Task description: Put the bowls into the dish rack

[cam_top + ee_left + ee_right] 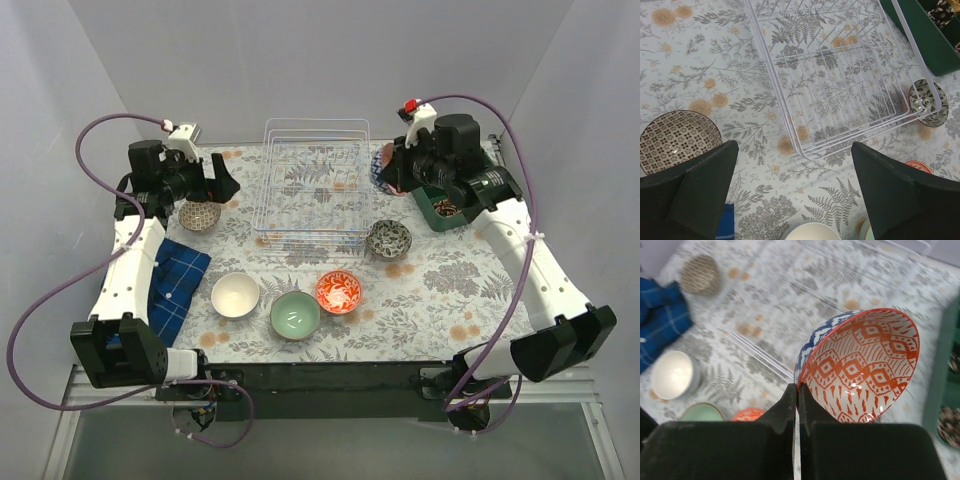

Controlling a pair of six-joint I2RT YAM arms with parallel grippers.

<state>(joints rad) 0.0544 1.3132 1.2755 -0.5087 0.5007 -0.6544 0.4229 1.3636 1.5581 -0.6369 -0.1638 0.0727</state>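
Note:
The pale wire dish rack (310,185) stands at the back middle and also shows in the left wrist view (840,75). My right gripper (400,170) (797,390) is shut on the rim of a bowl (865,365), blue-and-white outside and orange-red patterned inside, held tilted in the air by the rack's right back corner (384,166). My left gripper (215,186) (795,195) is open and empty, left of the rack, beside a reddish-brown patterned bowl (200,214) (677,140). A white bowl (236,295), a mint green bowl (296,314), an orange-red bowl (339,291) and a dark grey bowl (388,238) sit in front of the rack.
A dark green plastic tray (445,205) (925,30) stands right of the rack, under my right arm. A blue checked cloth (175,280) (660,320) lies at the left edge. White walls close in the table on three sides.

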